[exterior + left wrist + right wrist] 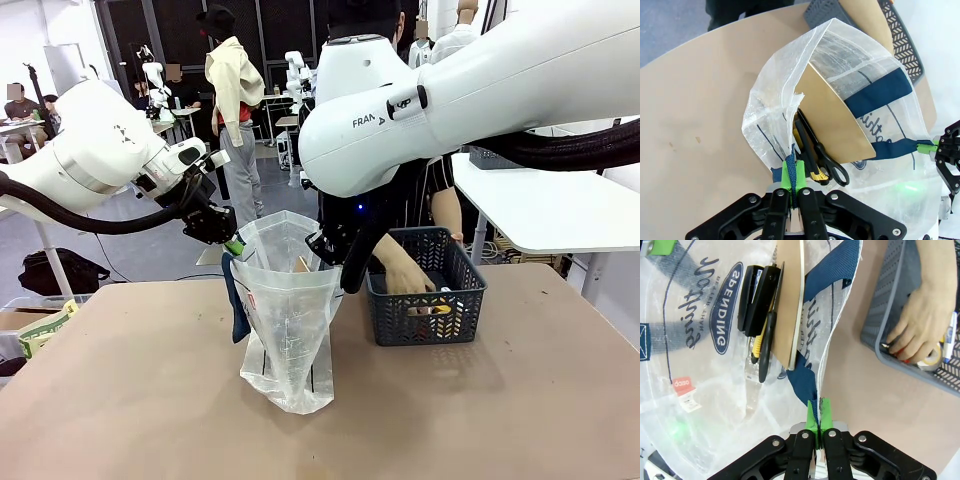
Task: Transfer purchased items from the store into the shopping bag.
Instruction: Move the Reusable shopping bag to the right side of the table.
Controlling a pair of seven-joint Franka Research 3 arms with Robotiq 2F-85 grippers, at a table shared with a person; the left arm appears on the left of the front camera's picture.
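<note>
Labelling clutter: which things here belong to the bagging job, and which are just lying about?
In the job: shopping bag, basket, scissors in the bag, person's hand, left gripper, right gripper.
Lying about: packet at the table's left edge, black bag on the floor.

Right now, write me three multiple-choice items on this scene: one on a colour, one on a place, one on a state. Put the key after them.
1. What colour are the handles of the bag?
A red; B navy; C yellow.
2. Where is the person's hand?
A in the basket; B in the bag; C raised in the air.
3. How does the left tool stand?
A open above the bag; B shut on the bag's rim at a handle; C open inside the basket.

Key:
1 B, the straps show dark navy against the clear plastic.
2 A, the hand reaches down inside the basket's walls.
3 B, its jaws are closed on the strap at the bag's rim.
</note>
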